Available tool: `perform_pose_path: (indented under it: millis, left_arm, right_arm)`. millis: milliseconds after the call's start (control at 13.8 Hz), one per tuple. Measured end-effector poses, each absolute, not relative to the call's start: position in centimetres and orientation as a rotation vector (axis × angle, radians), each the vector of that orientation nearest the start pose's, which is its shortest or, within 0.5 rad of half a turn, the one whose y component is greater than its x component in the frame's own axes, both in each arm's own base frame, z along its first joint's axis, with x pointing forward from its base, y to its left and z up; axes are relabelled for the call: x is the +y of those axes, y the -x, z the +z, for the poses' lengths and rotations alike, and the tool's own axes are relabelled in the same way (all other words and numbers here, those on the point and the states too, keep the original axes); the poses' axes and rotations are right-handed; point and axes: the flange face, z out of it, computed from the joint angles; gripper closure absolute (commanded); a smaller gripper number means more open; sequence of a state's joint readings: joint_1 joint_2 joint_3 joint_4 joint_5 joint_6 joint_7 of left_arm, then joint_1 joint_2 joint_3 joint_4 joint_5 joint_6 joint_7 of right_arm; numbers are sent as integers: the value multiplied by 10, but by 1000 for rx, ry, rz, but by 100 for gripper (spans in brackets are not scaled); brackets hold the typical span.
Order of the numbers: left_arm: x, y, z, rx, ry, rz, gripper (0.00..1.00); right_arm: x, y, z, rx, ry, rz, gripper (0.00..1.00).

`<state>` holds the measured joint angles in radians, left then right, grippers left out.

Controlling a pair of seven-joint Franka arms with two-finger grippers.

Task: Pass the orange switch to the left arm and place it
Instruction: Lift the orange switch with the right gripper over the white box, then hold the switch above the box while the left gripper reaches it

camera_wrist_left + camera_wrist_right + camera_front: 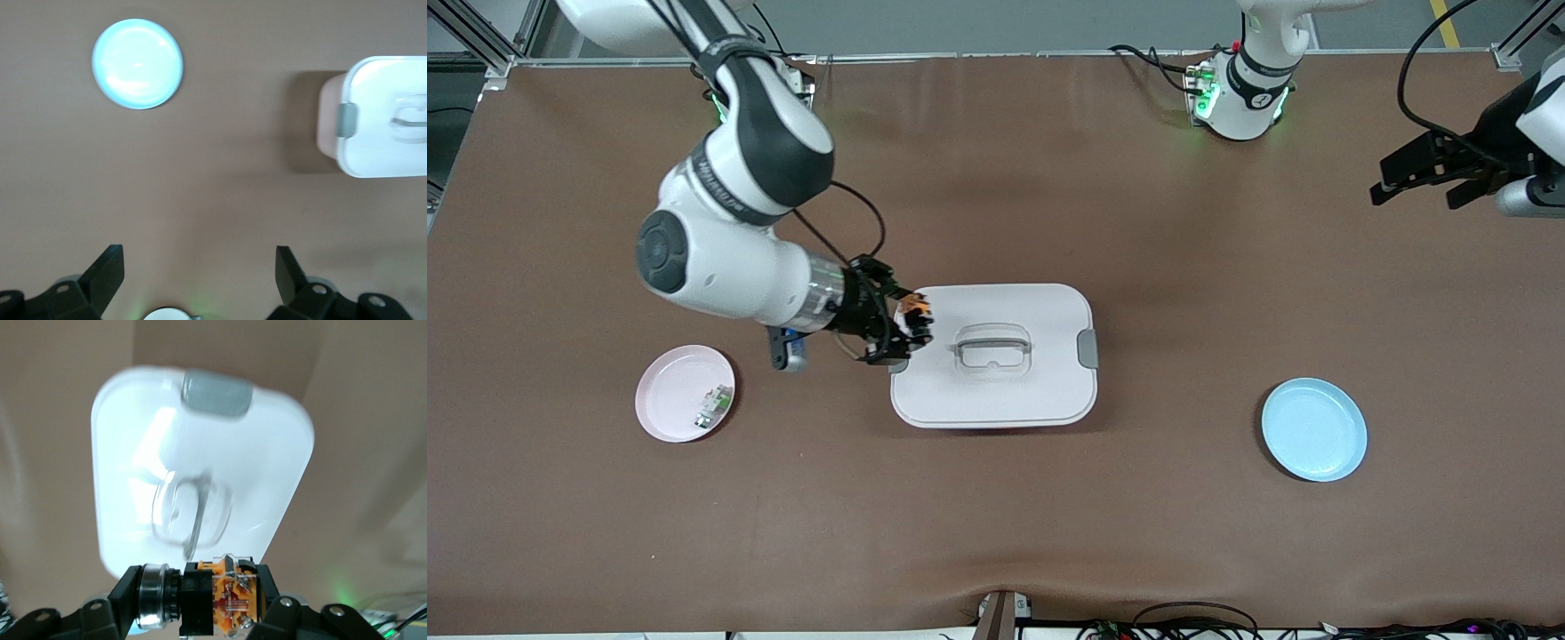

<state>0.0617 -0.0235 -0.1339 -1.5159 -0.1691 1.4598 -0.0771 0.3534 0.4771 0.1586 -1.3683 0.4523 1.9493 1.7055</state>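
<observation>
Table: brown mat (996, 498) under everything, my two bases along its upper edge in the front view.

Box: white box (993, 356) sits mid-table, lid on, grey handle (992, 346) recessed in the middle, a grey latch (1087, 348) on the end toward my left arm. My left wrist view catches that same latched end (345, 120).

Right arm: reaching down from its base, elbow bent, wrist pointing mostly down, tilted toward the box.

Left arm: up at its own end of the table, moving.

Blue plate: round blue plate (1314, 429) toward my left arm's end, nearer the front camera than the box, well apart from it. Bare, as my left wrist view (137, 63) shows too.

Pink plate: pink plate (685, 393) toward my right arm's end, with a small white-and-green part (712, 406) lying in it near the rim.

Right gripper: my right gripper (911, 325) is over the box's edge at the right arm's end, fingers clamped on the orange switch.

Left gripper: my left gripper (1423, 173) hangs over bare mat, fingers (107, 270) spread wide, nothing between them.

Orange switch: orange switch (915, 311) is pinched in my right gripper, above the box lid; the right wrist view shows its orange body and black collar (220, 597) squeezed between the pads.
</observation>
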Motion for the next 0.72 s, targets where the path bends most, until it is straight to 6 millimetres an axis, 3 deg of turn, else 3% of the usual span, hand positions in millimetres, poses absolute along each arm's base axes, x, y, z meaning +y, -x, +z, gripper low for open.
perform_pose_path:
  millis: [362, 723]
  left_arm:
    - [-114, -550, 633, 128, 3430, 91, 0]
    - [-146, -566, 600, 136, 3586, 262, 0]
  right_arm:
    - [428, -613, 477, 1812, 2027, 597, 100]
    - [485, -588, 523, 1841, 1899, 627, 100]
